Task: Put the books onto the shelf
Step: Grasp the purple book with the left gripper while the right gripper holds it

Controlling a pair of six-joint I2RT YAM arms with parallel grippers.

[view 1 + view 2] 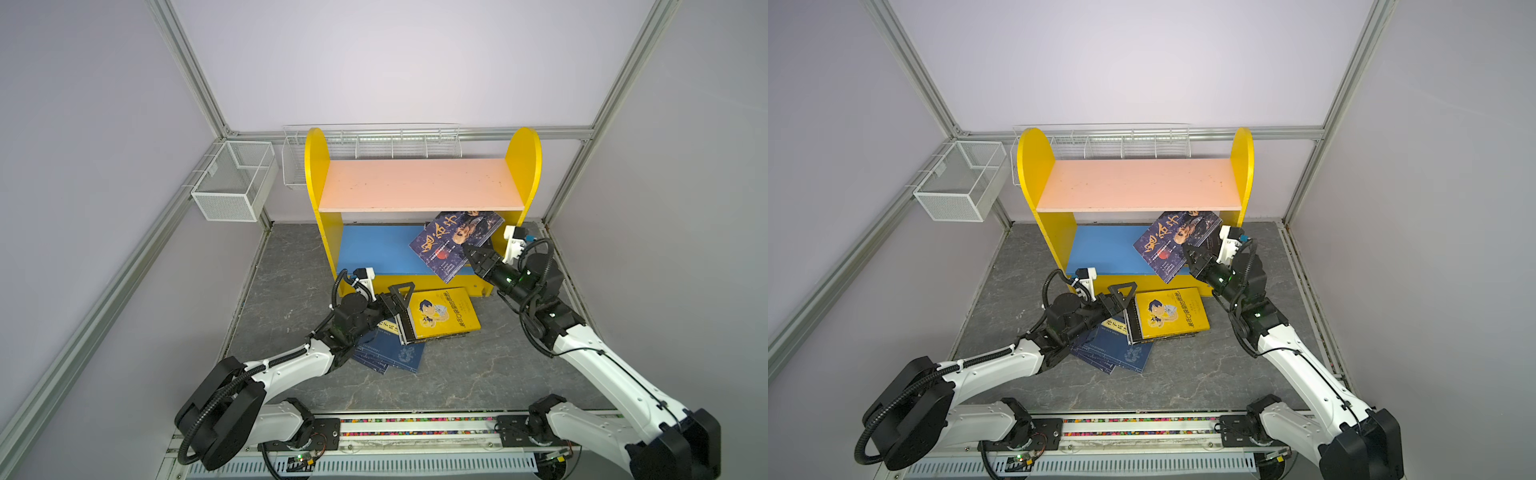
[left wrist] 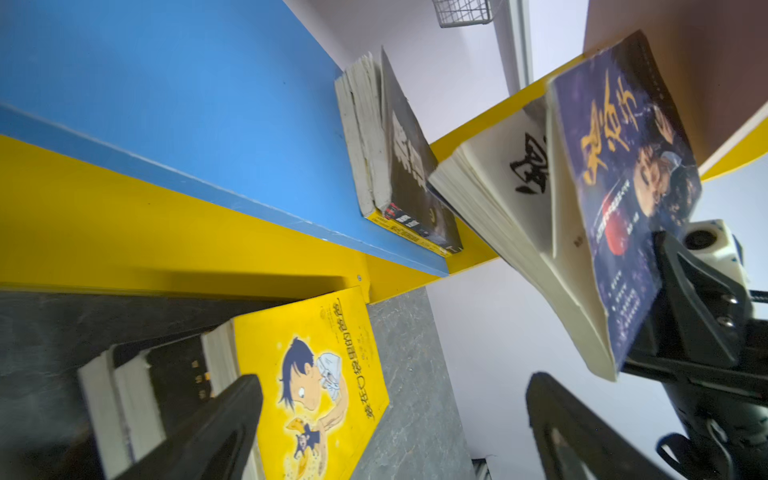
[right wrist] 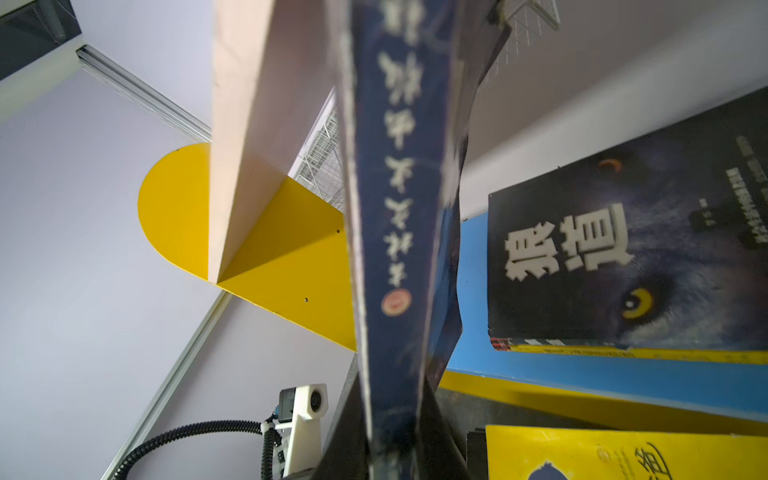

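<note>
Held book: dark purple paperback point(image 1: 455, 243), off the counter point(image 1: 478, 374) and tilted, its upper corner tucked under the pink board point(image 1: 415, 183) at the right end of the shelf point(image 1: 316, 166), in front of the blue board point(image 1: 374, 249).
Grip: right jaws closed on the spine edge, about midway along it.
Handling: judged fairly light but floppy. In the left wrist view the front cover point(image 2: 623, 166) gapes away from the page block. Glossy cover, probably slippery. A corner pinch would likely let it sag and swing, so a hold midway along the spine seems steadier.
On shelf: black paperback with a wolf's eye point(image 3: 623, 257) on the blue board, beside the held one. Lying flat.
Left jaws: spread wide, holding nothing, well above the counter, by the left edge of the yellow cartoon book point(image 1: 442, 309).
Stack: yellow cartoon book on top of darker ones on the counter, just in front of the shelf.
Navy books point(image 1: 395, 353): thin, fanned out, partly under the left arm. Probably bendy, best taken by the spine edge.
</note>
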